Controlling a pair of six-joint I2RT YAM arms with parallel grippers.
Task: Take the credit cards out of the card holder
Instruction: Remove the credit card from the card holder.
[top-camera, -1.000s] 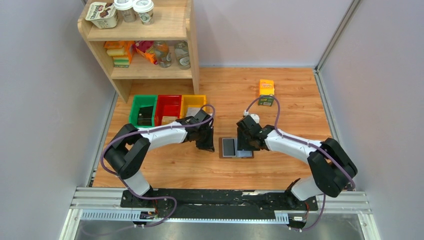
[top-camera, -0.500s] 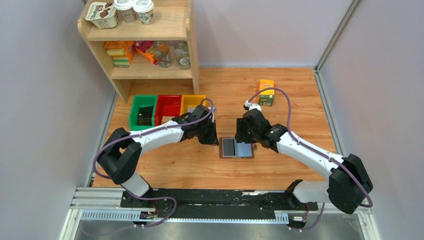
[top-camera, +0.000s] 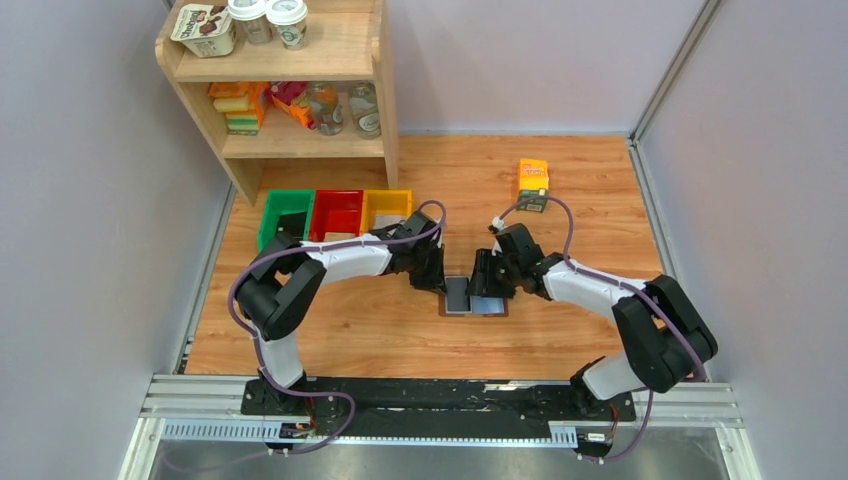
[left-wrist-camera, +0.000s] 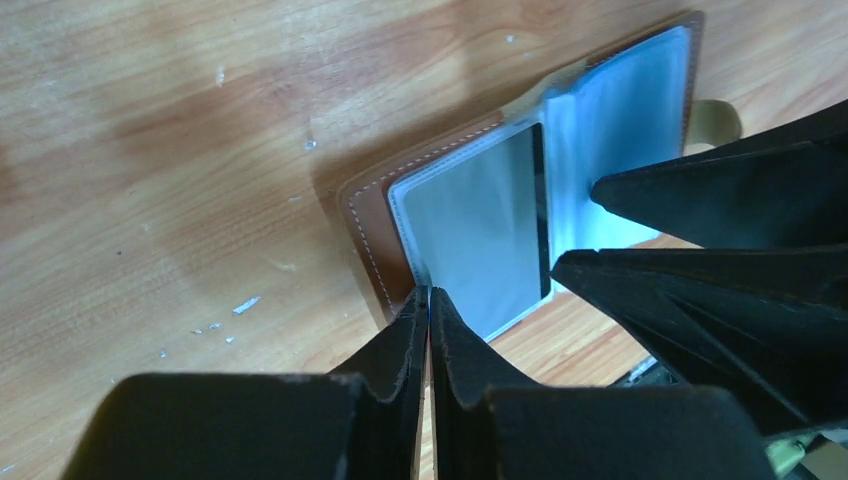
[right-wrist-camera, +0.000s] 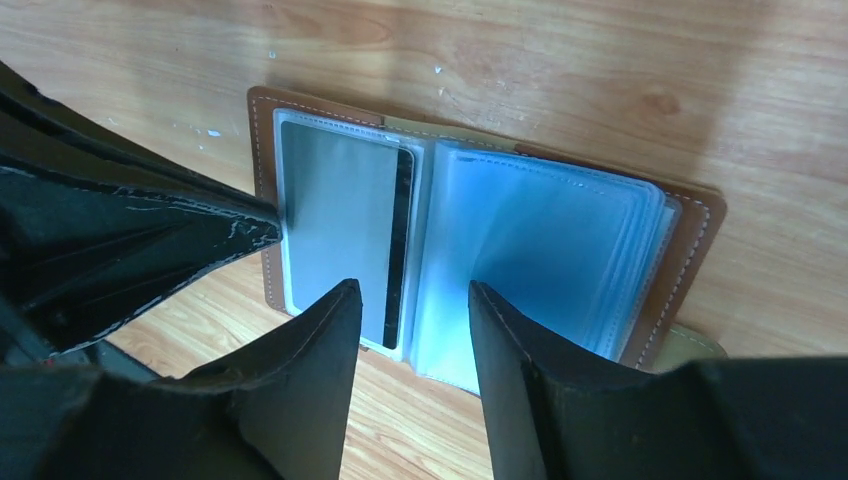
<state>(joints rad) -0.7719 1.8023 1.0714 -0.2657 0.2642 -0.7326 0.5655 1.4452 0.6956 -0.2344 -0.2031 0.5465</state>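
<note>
While the card holder (right-wrist-camera: 690, 235) is lying open, credit card (right-wrist-camera: 340, 225) showing, left gripper (left-wrist-camera: 428, 308) is clenching shut at the holder's corner; right gripper (right-wrist-camera: 412, 292) is hovering spread over it

The card holder (left-wrist-camera: 372, 215) is lying open on the wooden table (left-wrist-camera: 180, 150), with 1 dark credit card (left-wrist-camera: 480, 225) showing in a sleeve. The 2 fingers of the left gripper (left-wrist-camera: 428, 300) are meeting at the holder's near edge. Those of the right gripper (left-wrist-camera: 575, 225) are standing apart.

The card holder (top-camera: 473, 297) lies open on the worktop (top-camera: 450, 180), a credit card (right-wrist-camera: 335, 220) in its left sleeve; the carton (top-camera: 532, 185) stands well behind, rightward.
</note>
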